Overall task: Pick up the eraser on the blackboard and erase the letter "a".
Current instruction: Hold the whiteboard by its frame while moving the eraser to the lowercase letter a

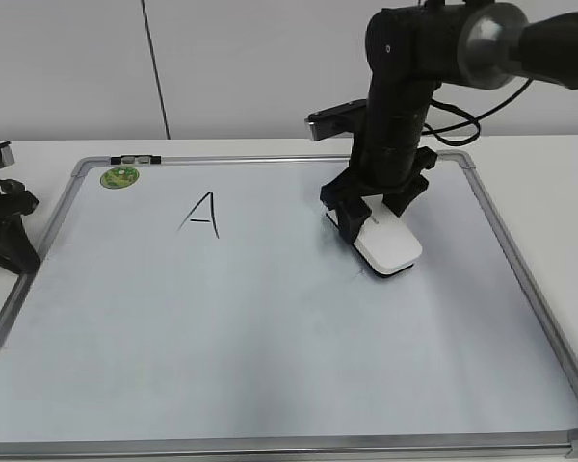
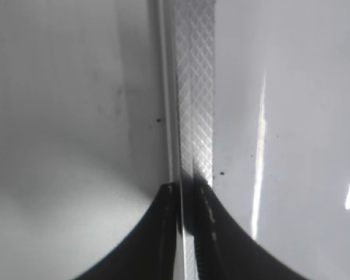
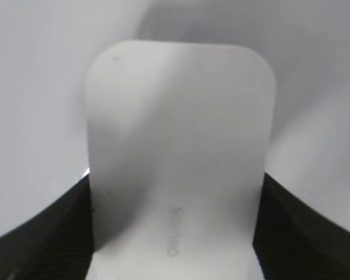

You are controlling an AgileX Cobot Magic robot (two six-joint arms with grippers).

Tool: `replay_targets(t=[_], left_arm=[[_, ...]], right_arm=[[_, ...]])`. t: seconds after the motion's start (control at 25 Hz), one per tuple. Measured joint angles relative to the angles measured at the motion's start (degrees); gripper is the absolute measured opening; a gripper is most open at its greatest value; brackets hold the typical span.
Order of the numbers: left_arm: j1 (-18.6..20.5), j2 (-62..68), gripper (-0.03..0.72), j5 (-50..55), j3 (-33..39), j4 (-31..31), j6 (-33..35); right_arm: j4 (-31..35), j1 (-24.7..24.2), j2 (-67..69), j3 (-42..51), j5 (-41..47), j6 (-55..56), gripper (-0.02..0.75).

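**One eraser, one board, and one "A" to be seen**

One eraser [image 1: 389, 247] lies flat on the blackboard [image 1: 270, 327], in its upper right part, and the right gripper [image 1: 374, 210] stands directly over it. In the right wrist view the two dark fingers [image 3: 41, 233] sit on both long sides of the eraser, pinching it at its near end. The eraser seems to rest on the board surface, so I judge the step in hand is the wiping, or the moment just around it.

To do it well, the arm should keep the pad level and pressed evenly, and move in short strokes only over the mark. It must wipe off the capital "A" [image 1: 202, 214] on the left.

The letter "a" is in plain view; it is the capital "A" at the upper left of the board.

The count: one eraser, one board, one capital letter, one green sticker [image 1: 119, 177], two arms. The left gripper [image 1: 5, 226] waits at the left frame [image 2: 193, 116]; its jaws are shut.
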Motion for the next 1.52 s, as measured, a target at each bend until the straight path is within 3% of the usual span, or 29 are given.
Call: replay_targets(t=[0.6,1.16,1.52], left_arm=[[0.0,0.0,0.046,0.0,0.0,0.09,0.0],[0.0,0.0,0.046,0.0,0.0,0.09,0.0],[0.0,0.0,0.046,0.0,0.0,0.09,0.0]], right_arm=[[3.83,0.25,3.11,-0.13,0.0,-1.01,0.536],[6.03,9.15,3.24,-0.25,0.0,-1.99,0.536],[4.55,7.42,3.24,-0.25,0.0,-1.76,0.537]])
